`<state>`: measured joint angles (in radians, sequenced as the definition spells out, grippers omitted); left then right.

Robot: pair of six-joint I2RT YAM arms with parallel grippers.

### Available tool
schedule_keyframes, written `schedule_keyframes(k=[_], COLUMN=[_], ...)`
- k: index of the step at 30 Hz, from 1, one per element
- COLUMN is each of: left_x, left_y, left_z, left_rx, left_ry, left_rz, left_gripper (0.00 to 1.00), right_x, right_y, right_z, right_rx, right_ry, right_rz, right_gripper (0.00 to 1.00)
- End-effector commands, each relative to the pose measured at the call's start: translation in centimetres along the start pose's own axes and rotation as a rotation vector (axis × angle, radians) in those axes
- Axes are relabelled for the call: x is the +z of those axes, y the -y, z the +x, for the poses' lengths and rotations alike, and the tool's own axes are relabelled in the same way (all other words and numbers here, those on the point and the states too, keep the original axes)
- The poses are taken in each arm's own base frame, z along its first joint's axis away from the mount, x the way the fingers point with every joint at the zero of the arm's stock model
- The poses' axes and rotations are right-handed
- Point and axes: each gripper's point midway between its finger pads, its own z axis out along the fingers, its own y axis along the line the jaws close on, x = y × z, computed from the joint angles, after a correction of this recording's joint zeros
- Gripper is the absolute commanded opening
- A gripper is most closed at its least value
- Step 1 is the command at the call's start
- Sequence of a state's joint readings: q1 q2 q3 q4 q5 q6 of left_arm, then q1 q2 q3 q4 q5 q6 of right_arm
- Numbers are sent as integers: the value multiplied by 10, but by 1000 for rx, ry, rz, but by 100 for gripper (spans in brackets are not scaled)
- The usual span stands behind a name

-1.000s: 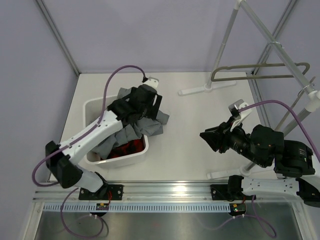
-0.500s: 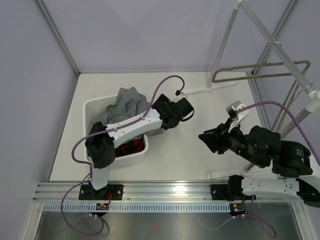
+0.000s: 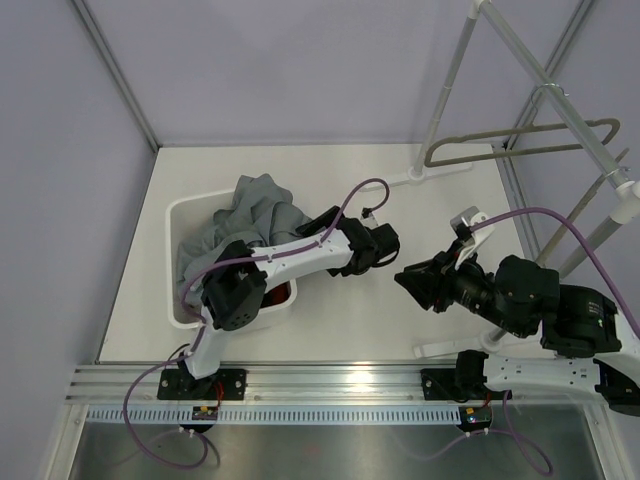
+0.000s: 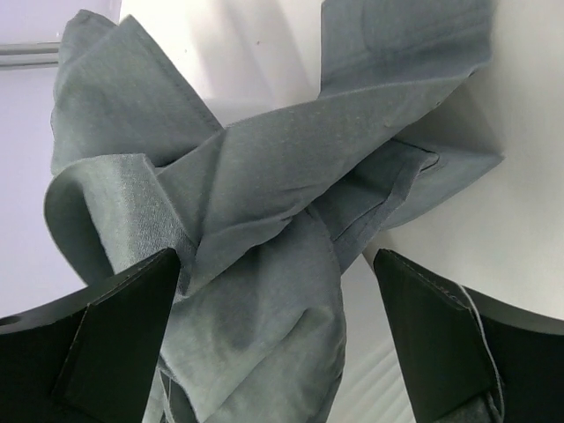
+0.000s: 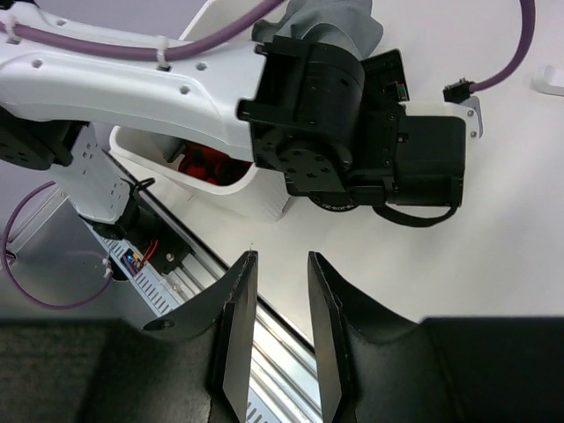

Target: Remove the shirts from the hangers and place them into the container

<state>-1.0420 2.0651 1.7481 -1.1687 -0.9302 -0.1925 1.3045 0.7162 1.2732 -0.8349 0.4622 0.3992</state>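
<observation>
Presently gripped: nothing. The left claw [image 4: 278, 264] is spread wide, with the grey shirt [image 4: 264, 194] just ahead of its fingers. The right claw [image 5: 279, 291] is held narrowly apart above the bare table [image 5: 493, 220], with nothing between its jaws.
Grey shirt: heaped in the container [image 3: 170, 225], with folds spilled over the rim toward the left claw.
Plaid shirt: buried under the grey one, so only a red patch [image 5: 203, 166] can be seen.
Hanger [image 3: 520, 132]: hangs bare on the rack [image 3: 455, 80].
Handling: the cloth is judged light, limp and not slippery, so sagging and trailing are expected when it is lifted.
Where to hold: a bunched fold of the overhang is best pinched, then tucked inside the rim.
Risk: a trailing sleeve may be dragged back out.
</observation>
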Motion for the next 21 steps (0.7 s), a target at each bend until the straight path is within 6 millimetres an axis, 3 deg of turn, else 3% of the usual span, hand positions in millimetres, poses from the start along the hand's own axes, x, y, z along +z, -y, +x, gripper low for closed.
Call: schedule_keyframes(k=[1,5,12,13,14,16,17,18,20,21], left_x=[5,15,37,43,46,51,50,50,52,46], left_y=[-11,-13,-40,-46,-48,-52,-56,-59,-67,-80], left_z=[3,4,-1,0,-3,-11,-14,-17,-27,-30], left_rx=[29,51,12,-10,-23,-62,-76,-72,-122,-143], left_ry=[-39,-58,-57,-65,-61,-42,-27,-21,12,31], left_rz=[-74,-126,-287,-296,-289,-274,-281,-278,-282,-304], left_gripper=[99,99,98,94,86,30,10,0,0,0], right_x=[-3,-9,-15,-15,-14,-14,-13,-12,-10,-8], right_y=[-6,-3,0,0,-1,-3,-4,-5,-7,-8], right_z=[-8,-8,-7,-7,-7,-7,-6,-6,-6,-5], right_rx=[36,44,67,70,72,75,73,71,71,68], right_ry=[40,48,57,59,57,53,50,45,40,34], right_rz=[-32,-38,-48,-49,-51,-55,-56,-57,-60,-60], right_gripper=[37,37,36,36,35,35,35,34,34,34])
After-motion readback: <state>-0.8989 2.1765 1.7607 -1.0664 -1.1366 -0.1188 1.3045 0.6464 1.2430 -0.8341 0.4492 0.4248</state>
